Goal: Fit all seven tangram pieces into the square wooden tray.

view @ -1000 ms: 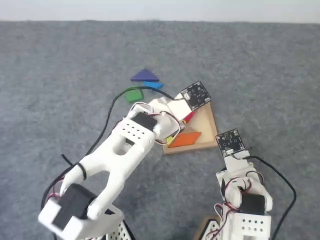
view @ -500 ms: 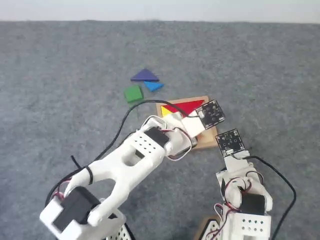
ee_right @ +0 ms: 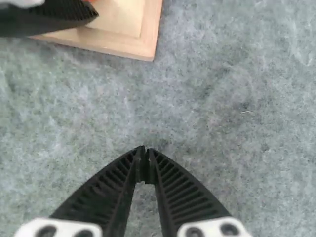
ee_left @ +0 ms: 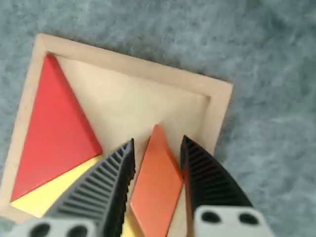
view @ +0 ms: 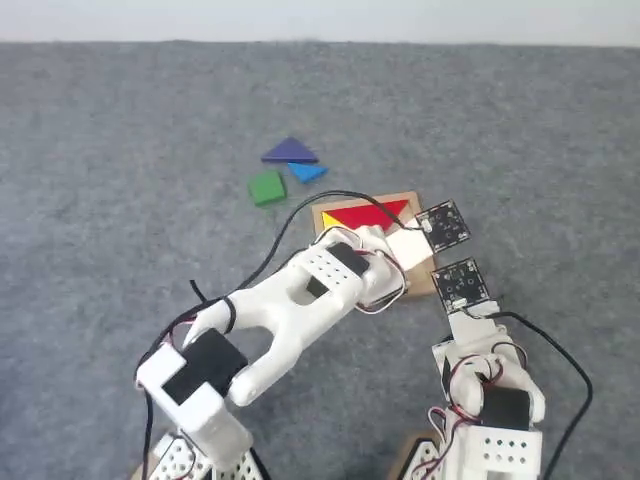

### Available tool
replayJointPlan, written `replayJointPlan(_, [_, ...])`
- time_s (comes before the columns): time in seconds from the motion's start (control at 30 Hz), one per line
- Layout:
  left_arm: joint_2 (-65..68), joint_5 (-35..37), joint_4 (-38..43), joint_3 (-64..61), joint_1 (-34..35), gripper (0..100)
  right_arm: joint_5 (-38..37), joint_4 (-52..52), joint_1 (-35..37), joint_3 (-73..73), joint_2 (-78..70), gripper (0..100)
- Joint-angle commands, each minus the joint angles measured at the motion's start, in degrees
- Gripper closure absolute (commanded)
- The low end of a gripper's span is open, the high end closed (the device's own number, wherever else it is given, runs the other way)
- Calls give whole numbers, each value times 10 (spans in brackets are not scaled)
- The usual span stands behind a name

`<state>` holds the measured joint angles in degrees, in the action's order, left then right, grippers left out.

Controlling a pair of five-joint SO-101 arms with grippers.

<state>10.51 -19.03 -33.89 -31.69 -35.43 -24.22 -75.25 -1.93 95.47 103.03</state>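
And the left arm [view: 300, 300] has swung across! A second ago it lay over the far half of the tray [view: 370, 199]; now it has slid toward the right arm's side, and the small camera board [view: 441, 226] on its wrist has gone with it, past the tray's rim. That sweep has uncovered the red triangle [view: 372, 214] and the yellow piece [view: 333, 222], seated side by side along the tray's far edge. The orange piece [ee_left: 158, 187], which lay in plain sight at the near edge a second ago, is now under the arm in the high view. From the wrist, the left gripper [ee_left: 157, 142] has its two black jaws parted by just the width of that orange piece and pinching it between them. It sits over the tray floor, close to the wall across from the red triangle, with its lower end next to the yellow piece. The right arm [view: 485, 390] hasn't budged. The right gripper [ee_right: 143, 149] hangs over the grey carpet [view: 120, 150] just off a tray corner, jaws pressed together on nothing. Out on the carpet, well apart from the tray, the dark blue triangle [view: 290, 152], light blue triangle [view: 307, 171] and green square [view: 266, 187] lie exactly where they were.
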Motion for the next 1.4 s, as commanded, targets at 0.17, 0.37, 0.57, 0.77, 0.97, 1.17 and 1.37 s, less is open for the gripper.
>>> replayJointPlan(0.17, [-26,-11,8,-5,33,852,-4,-1,2,10,8,991])
replayJointPlan(0.37, [-30,-14,6,-20,36,852,-4,-1,2,10,8,991])
replayJointPlan(0.57, [-102,-23,6,-57,22,852,-4,-1,2,10,8,991])
replayJointPlan(0.77, [-162,-8,17,-73,43,852,-4,-1,2,10,8,991])
replayJointPlan(0.97, [-93,15,39,-14,48,852,-4,-1,2,10,8,991])
replayJointPlan(1.17, [23,13,33,73,49,852,-4,-1,2,10,8,991])
replayJointPlan(1.37, [57,11,13,101,53,852,-4,-1,2,10,8,991])
